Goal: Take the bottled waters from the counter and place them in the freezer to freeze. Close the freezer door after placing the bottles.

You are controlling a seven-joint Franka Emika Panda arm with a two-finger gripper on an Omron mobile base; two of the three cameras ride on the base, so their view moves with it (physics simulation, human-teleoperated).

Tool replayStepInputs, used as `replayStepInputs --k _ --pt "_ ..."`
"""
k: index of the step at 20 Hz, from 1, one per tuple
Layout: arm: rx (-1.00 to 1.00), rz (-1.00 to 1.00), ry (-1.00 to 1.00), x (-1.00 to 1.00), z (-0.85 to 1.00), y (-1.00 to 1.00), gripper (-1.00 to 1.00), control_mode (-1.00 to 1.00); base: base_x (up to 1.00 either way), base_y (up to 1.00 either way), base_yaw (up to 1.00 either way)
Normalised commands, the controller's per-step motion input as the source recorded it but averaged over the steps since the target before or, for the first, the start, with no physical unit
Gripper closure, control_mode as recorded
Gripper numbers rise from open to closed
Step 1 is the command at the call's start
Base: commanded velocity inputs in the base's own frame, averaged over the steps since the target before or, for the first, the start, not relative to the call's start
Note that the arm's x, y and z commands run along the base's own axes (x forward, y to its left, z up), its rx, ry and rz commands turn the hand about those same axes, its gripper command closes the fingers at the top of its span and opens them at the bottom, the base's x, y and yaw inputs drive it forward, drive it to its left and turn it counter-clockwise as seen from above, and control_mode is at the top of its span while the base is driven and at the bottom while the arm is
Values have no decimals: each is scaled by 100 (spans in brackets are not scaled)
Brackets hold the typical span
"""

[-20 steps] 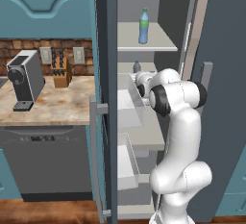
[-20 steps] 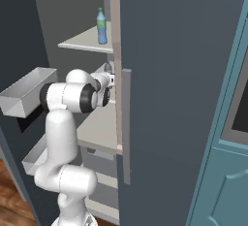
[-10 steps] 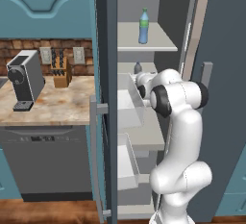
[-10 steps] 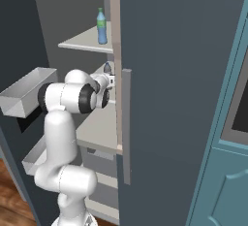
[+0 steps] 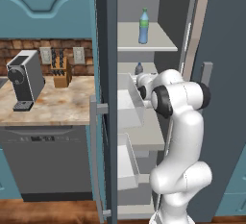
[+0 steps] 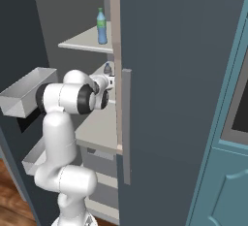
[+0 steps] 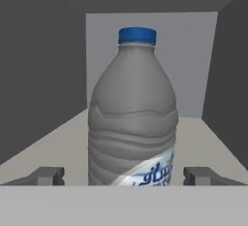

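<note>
The freezer (image 5: 158, 6) stands open. On its upper shelf stands the clear blue bottle with a green top part (image 5: 143, 26) (image 6: 101, 26). The duller grey-blue bottle (image 7: 131, 118) stands upright on the middle shelf (image 6: 99, 125), and its cap shows above my hand (image 5: 139, 67) (image 6: 107, 67). My gripper (image 7: 124, 175) is open, reaching into that shelf, with the fingertips (image 7: 47, 175) either side of the bottle's base and a gap on each side. The neighbouring door (image 6: 174, 99) with its bar handle (image 6: 126, 123) stands closed to the right of my arm.
The freezer door carrying grey bins (image 5: 129, 100) (image 6: 26, 91) stands open to the left of the arm. The counter (image 5: 53, 107) holds a coffee machine (image 5: 24, 79) and knife block (image 5: 60, 71) above the dishwasher (image 5: 43, 160). Teal cabinets (image 6: 227, 186) flank the freezer.
</note>
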Motion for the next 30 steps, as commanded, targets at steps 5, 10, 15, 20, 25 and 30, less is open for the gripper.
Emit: replayStepInputs --k 5,10,15,20,25,30 --pt "0 -1 -4 -31 1 0 -100 -100 0 0 0" --pt "0 -2 -1 -55 17 0 -100 -100 0 0 0" --pt "0 -1 2 -53 28 0 -100 -100 0 0 0" --pt "0 0 5 -47 33 -2 -100 -100 0 0 0" --pt "3 0 3 -55 33 -6 -100 -100 0 0 0" --pt "4 0 4 -54 22 -7 -100 -100 0 0 0"
